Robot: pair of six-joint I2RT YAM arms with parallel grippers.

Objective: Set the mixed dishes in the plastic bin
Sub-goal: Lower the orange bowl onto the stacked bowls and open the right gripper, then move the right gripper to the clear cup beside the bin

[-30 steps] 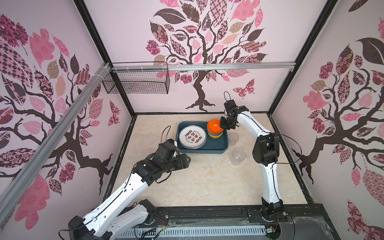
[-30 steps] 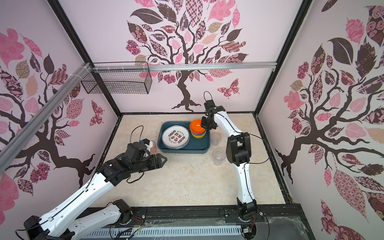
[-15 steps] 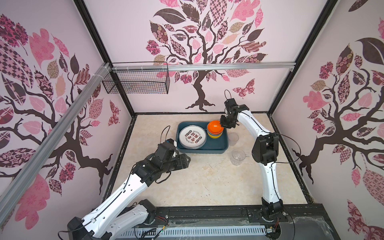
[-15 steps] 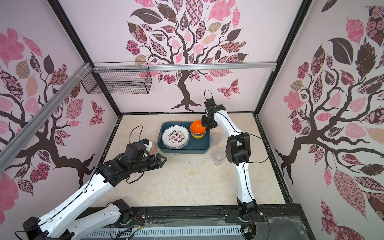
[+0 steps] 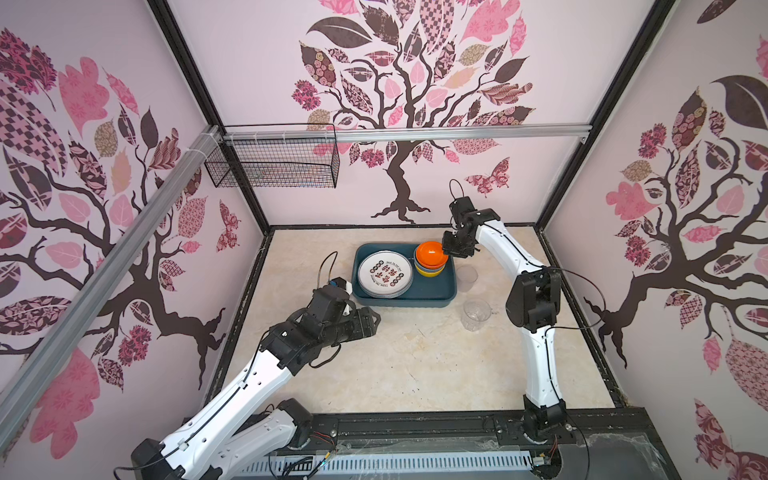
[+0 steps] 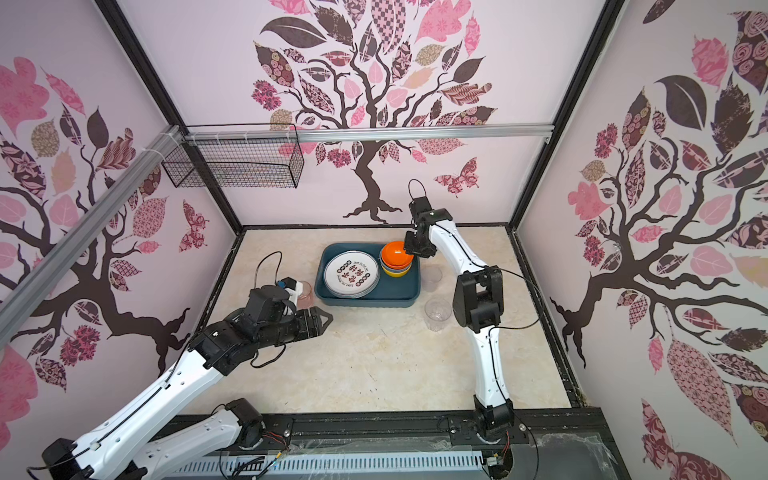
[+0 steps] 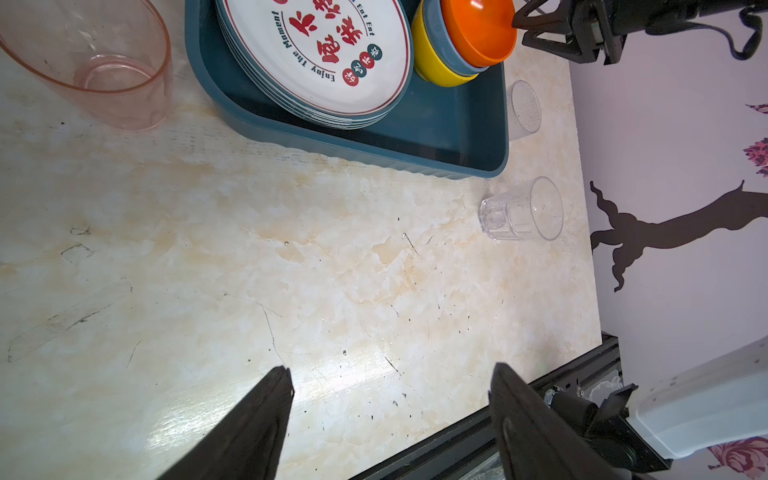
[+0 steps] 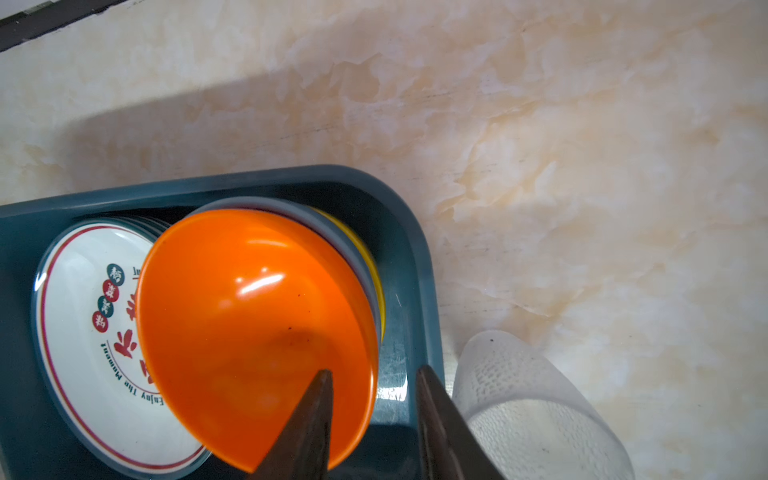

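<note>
Right hand (image 8: pixel 374 370) straddles the rim of the orange bowl (image 8: pixel 249 311), fingers parted, gripping nothing; the bowl sits stacked in the bin (image 8: pixel 419 266). A frosted cup (image 8: pixel 532 407) stands on the bench (image 8: pixel 582 166) just outside the bin wall, beside this hand; the open, empty left hand (image 7: pixel 391 368) is well apart from it.

The orange bowl (image 8: pixel 249 316) looks like smooth, glossy plastic with bright reflections. The plastic bin (image 7: pixel 449 120) is smooth with a duller shine. The plate (image 7: pixel 332 54) is glossy. The frosted cup (image 8: pixel 519 407) looks grainy, and the clear cup (image 7: pixel 519 210) is transparent. The table (image 7: pixel 291 249) has a marble-like, scratched surface.
</note>
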